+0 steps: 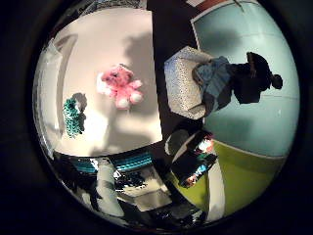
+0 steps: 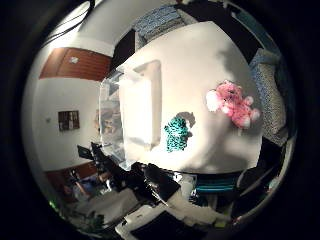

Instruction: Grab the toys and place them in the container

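A pink plush toy [image 2: 232,103] lies on the white table [image 2: 200,55], well away from the palm. A teal knitted toy [image 2: 176,133] sits on the table between the pink one and a clear plastic container [image 2: 131,107], close to the container's wall. The container stands open-topped on the table and looks to hold nothing. Black and white parts of my right hand [image 2: 155,187] show at the edge of the thumb side view, high above the table and touching neither toy. Nothing is held in the hand.
Beside the table stands a pale speckled armchair [image 1: 183,83] with a blue cloth on it. A green and light blue wall rises past the table edge, with a small stand of colourful items [image 1: 195,159] near it.
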### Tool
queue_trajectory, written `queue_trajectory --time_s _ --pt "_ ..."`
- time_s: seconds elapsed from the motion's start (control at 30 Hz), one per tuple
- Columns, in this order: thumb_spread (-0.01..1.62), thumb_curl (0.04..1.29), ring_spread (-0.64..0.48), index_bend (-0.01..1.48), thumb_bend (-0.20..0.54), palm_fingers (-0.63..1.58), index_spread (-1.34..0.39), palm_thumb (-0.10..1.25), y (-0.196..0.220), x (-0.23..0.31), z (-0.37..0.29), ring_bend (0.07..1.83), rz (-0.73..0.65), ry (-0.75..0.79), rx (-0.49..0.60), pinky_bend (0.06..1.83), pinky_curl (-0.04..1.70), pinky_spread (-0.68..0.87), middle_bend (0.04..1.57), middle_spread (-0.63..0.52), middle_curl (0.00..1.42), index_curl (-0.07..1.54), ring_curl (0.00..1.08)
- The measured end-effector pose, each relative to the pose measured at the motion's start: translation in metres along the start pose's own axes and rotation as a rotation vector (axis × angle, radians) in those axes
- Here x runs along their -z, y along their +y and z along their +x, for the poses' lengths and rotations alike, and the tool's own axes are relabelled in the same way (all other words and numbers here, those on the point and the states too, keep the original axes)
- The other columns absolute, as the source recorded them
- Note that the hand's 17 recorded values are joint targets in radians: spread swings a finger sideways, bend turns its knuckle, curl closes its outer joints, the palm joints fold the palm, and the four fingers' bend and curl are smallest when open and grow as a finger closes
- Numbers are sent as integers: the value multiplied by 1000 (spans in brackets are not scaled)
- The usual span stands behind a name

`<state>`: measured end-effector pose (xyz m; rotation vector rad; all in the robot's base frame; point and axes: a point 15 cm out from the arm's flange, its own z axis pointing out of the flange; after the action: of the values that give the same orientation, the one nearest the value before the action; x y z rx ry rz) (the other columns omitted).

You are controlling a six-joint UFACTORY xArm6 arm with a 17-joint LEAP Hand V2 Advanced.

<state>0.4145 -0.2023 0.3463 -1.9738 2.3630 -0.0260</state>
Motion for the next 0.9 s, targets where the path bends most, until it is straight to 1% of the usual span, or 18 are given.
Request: queue_trajectory --time_s 0.17,0.37,0.47,0.6,0.73,0.9 --pt "966 292 227 152 -28 50 -267 393 -13 -26 31 344 19 5 -56 529 283 434 202 140 331 253 247" --pt "967 295 221 152 -28 62 -264 392 -11 -76 46 350 10 -8 -97 524 287 438 197 141 330 251 251" --pt "967 295 221 151 -28 64 -264 392 -3 -105 49 355 -18 -17 -109 527 288 441 199 141 331 251 252" --pt "970 291 221 150 -29 66 -257 387 3 -130 52 358 -45 -25 -118 525 288 442 199 136 332 249 254" --pt "972 294 221 154 -28 68 -256 394 1 -150 66 356 -36 -19 -141 523 288 442 198 136 331 250 255" --pt "977 297 221 155 -28 70 -258 396 7 -171 82 352 -57 -26 -174 520 287 443 197 136 329 254 255"
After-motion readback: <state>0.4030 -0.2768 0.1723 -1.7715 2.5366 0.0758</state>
